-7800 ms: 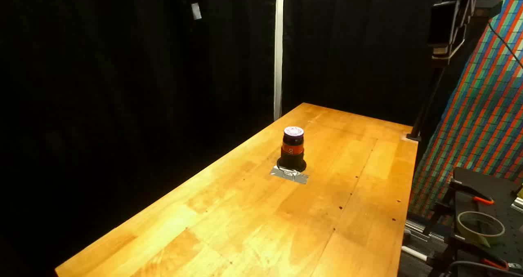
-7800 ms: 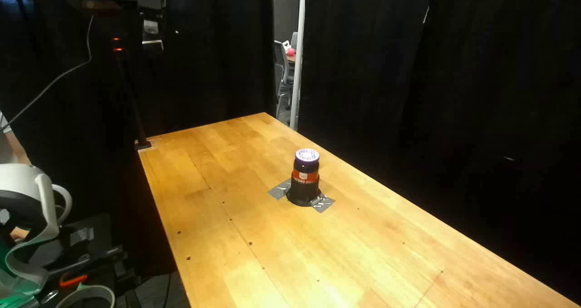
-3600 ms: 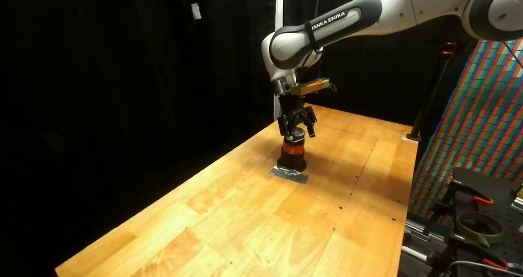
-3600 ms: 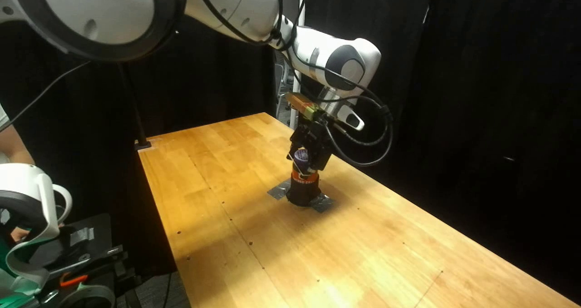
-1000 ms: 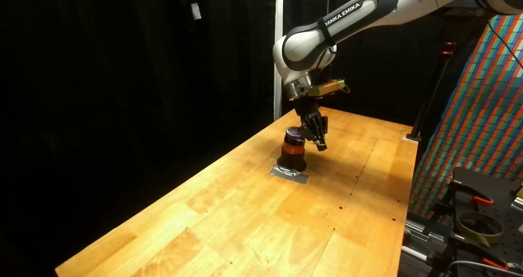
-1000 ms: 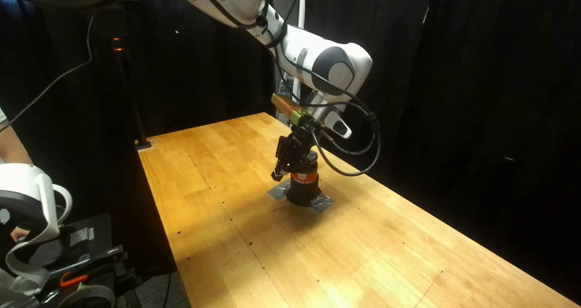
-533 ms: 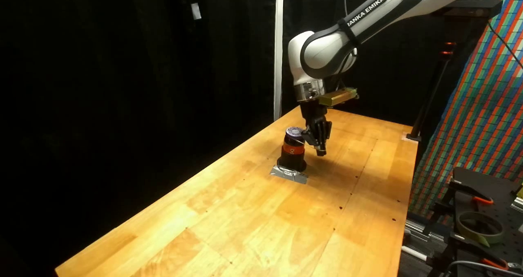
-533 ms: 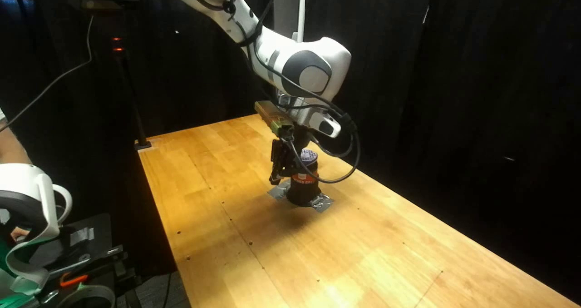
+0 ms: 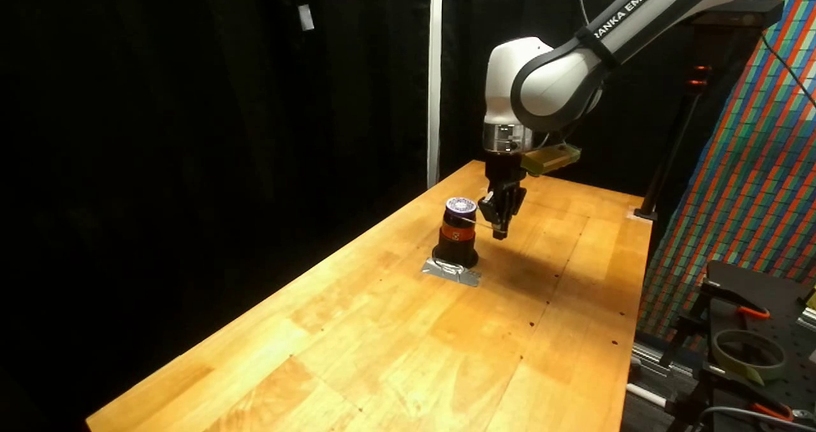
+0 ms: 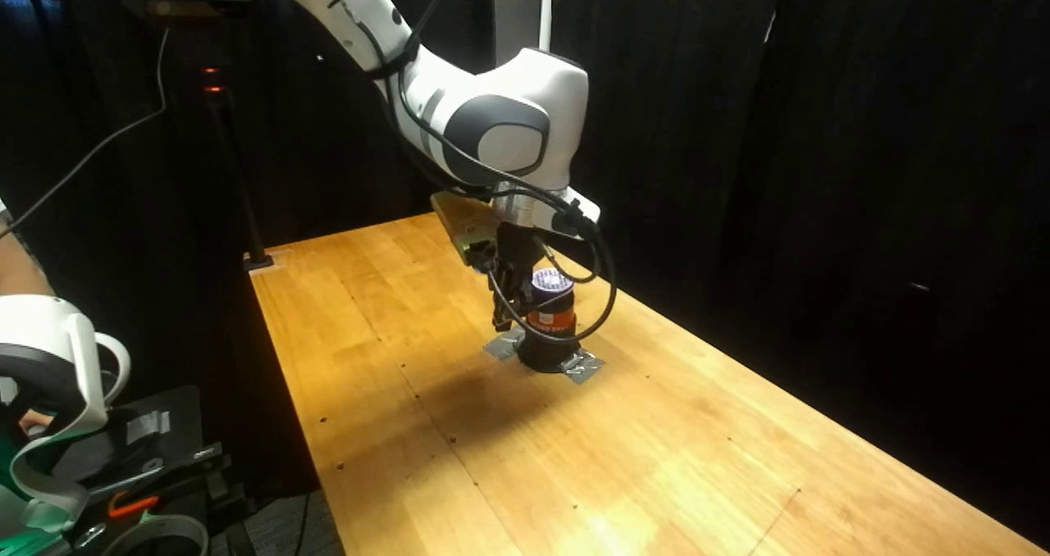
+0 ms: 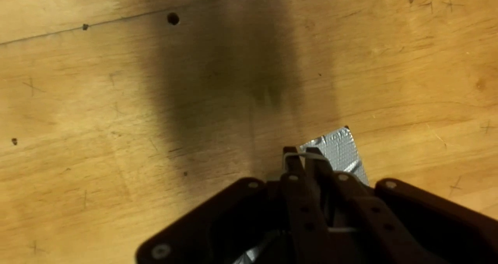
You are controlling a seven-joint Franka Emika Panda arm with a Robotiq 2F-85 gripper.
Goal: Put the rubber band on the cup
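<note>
Black curtains (image 9: 223, 132) close off this corner of the room, parted in an exterior view by a pale upright pole (image 9: 435, 81) near the top centre. Below them, a wooden tabletop (image 9: 357, 343) fills the lower middle of the frame. Near the centre of both exterior views stands the dark cup (image 9: 458, 234), upright, with an orange-red stripe round its middle and a patterned purple-and-white top; strips of grey duct tape (image 10: 584, 367) lie at its foot.

From the upper right of an exterior view the white robot arm (image 9: 561, 81) reaches down, and its black gripper (image 11: 302, 153) hangs just beside the cup, above the tabletop. Its fingers are clenched nearly together, low in the wrist view, with a thin slit at the tips. Across those tips runs the pale rubber band (image 11: 307, 155), and in both exterior views a thin strand of it stretches to the cup's upper part; whether it goes right round, I can't make out.

A black cable (image 10: 611, 281) loops across the cup's front in an exterior view. Off the tabletop, at lower right, sits a roll of tape (image 9: 768, 369), with a multicoloured checked sheet (image 9: 752, 183) higher up.
</note>
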